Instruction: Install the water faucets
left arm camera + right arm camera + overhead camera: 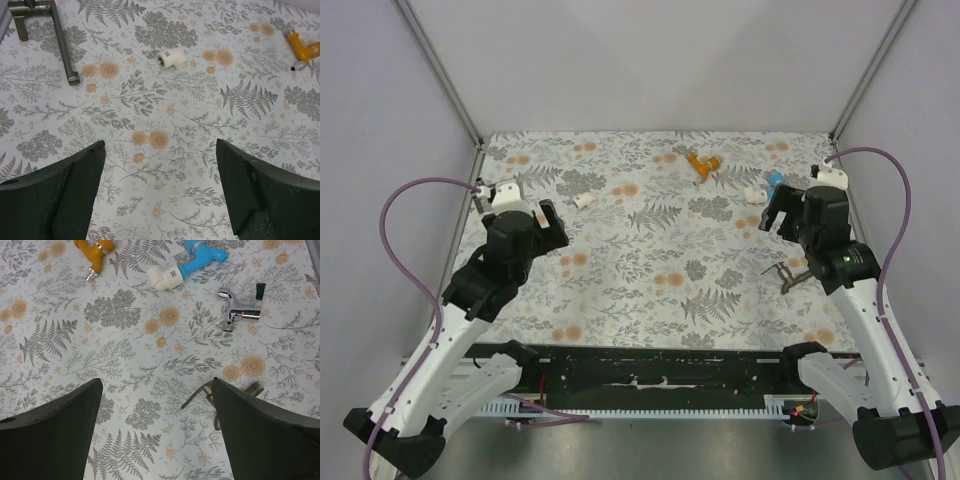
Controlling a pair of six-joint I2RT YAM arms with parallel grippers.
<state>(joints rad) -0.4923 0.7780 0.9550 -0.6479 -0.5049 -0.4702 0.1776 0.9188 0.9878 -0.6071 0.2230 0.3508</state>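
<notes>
Both the left jaws and the right jaws stand wide apart and hold nothing, each pair hanging above the floral tabletop (650,300). The orange faucet (703,165) lies flat near the top centre of the overhead view. It is up and to the left of the right jaws and well away to the upper right of the left jaws, so I judge the right arm the nearer. In the right wrist view it sits in the upper left corner, long axis slanting, spout tip pointing down-left. That view also gives me a blue faucet (202,257) butted against a white elbow fitting (164,276) and a chrome tap (239,310), which are barely legible from above. Only the left wrist view shows a loose white elbow (171,58) and a dark lever handle (45,30) clearly.
</notes>
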